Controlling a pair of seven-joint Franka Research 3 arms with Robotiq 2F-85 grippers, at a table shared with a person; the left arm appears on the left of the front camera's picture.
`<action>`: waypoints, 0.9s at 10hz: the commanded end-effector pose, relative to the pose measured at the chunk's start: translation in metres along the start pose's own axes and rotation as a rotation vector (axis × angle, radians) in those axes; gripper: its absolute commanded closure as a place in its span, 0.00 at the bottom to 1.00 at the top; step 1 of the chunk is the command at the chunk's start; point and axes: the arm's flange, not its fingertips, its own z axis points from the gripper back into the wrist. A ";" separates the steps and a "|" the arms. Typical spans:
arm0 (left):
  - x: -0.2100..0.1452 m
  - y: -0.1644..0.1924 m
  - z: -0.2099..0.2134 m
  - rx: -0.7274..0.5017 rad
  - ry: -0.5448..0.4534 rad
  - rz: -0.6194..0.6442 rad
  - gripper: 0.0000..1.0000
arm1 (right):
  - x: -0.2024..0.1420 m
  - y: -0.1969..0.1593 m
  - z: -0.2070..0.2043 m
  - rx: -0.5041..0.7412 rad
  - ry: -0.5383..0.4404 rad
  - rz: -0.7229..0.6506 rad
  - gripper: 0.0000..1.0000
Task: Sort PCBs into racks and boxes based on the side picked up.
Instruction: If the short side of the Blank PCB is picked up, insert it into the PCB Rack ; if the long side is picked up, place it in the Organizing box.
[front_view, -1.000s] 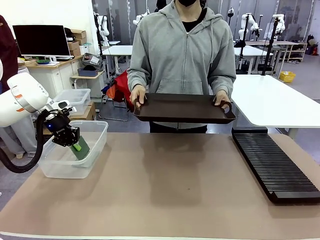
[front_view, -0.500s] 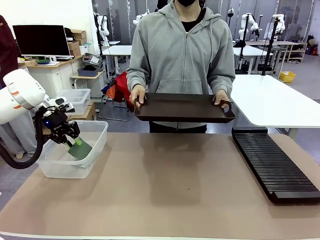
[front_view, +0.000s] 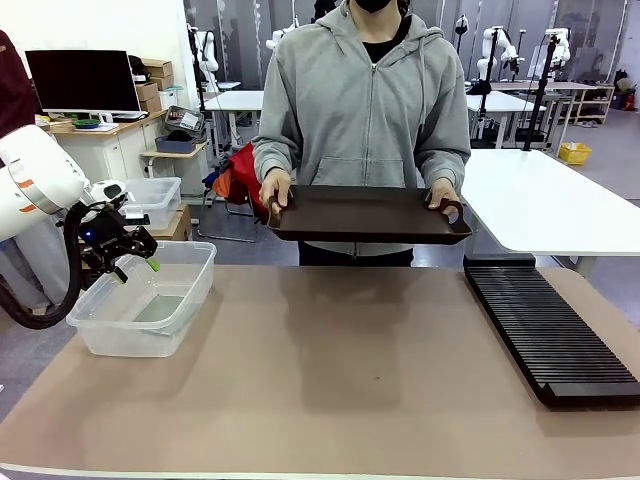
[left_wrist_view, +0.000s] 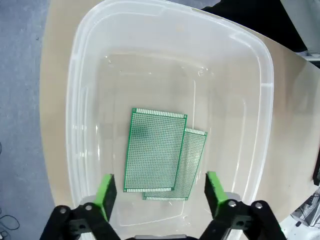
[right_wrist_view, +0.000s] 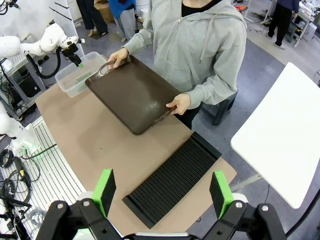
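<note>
Down on the floor of the clear tub (left_wrist_view: 260, 100) lie both green PCBs (left_wrist_view: 155, 150), flat, the upper board overlapping the lower one (left_wrist_view: 192, 160), which peeks out along one side and one end. Nothing touches them. Over the tub hangs the left gripper (left_wrist_view: 159, 189), and look at those green-padded fingers (left_wrist_view: 106, 192): spread wide, nothing between them, well clear of the boards below. From the front view, that same left gripper (front_view: 128, 262) sits above the tub (front_view: 190, 290) at its far-left rim, fingers angled down toward it, and a faint green patch shows through the translucent wall.

Moving away from the tub, across the brown table (front_view: 330, 400), a person in a grey hoodie stands at the far edge, holding a dark brown tray (front_view: 365, 215) level with a hand (front_view: 275, 190) on each end handle, the other hand (front_view: 443, 200) on the side away from the tub. Farthest from the tub, the long black slotted rack (front_view: 545, 330) lies along the opposite end of the table.

High above, the right gripper (right_wrist_view: 162, 192) looks down on it all, fingers (right_wrist_view: 105, 190) wide apart and gripping nothing, with the rack (right_wrist_view: 172, 180) and the tray (right_wrist_view: 135, 95) beneath it.
</note>
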 end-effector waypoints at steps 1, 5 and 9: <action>-0.015 -0.018 -0.003 0.040 0.016 -0.034 0.04 | -0.002 0.003 -0.001 0.020 -0.007 0.005 0.00; 0.000 0.000 0.000 0.000 0.000 0.000 0.04 | -0.002 0.003 -0.001 0.020 -0.007 0.005 0.00; 0.000 0.000 0.000 0.000 0.000 0.000 0.04 | -0.002 0.003 -0.001 0.020 -0.007 0.005 0.00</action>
